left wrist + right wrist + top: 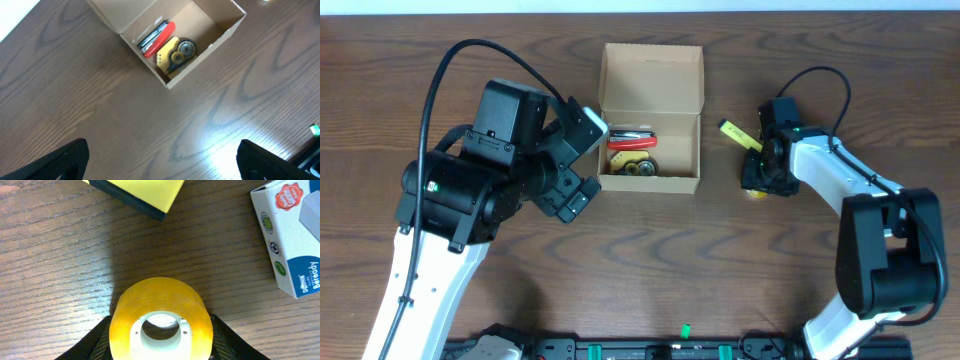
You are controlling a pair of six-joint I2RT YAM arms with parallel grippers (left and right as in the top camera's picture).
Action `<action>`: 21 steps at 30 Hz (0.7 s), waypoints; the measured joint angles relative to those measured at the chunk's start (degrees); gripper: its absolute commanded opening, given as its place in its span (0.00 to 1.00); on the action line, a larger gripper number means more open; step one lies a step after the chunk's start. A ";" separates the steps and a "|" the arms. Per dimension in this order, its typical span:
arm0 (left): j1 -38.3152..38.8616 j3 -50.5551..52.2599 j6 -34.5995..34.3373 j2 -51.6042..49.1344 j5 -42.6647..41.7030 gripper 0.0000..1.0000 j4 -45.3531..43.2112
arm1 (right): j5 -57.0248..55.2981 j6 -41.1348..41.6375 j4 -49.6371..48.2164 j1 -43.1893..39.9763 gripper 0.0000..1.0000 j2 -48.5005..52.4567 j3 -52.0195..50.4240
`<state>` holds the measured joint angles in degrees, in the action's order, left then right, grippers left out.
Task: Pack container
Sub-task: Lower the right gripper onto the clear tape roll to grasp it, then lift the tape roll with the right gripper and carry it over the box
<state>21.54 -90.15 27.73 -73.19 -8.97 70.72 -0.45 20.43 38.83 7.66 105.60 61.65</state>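
Observation:
The container is an open tan cardboard box at the table's centre, its flap lid folded back. Inside lie a red-handled tool and a yellow and black tape dispenser. The box also shows in the left wrist view, with the red tool and the dispenser. My left gripper is open and empty, just left of the box. My right gripper is shut on a yellow tape roll at the table surface, right of the box.
A yellow highlighter with a dark edge lies just beyond the tape roll, also in the overhead view. A white and blue small carton lies to its right. The right arm's black cable loops above it.

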 measured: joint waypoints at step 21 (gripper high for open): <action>0.00 -0.02 0.00 0.00 0.00 0.95 0.00 | 11.80 -6.60 3.61 2.91 0.01 0.66 34.25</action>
<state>21.54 -90.17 27.73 -73.19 -8.97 70.72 11.35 13.82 42.44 10.57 106.26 95.90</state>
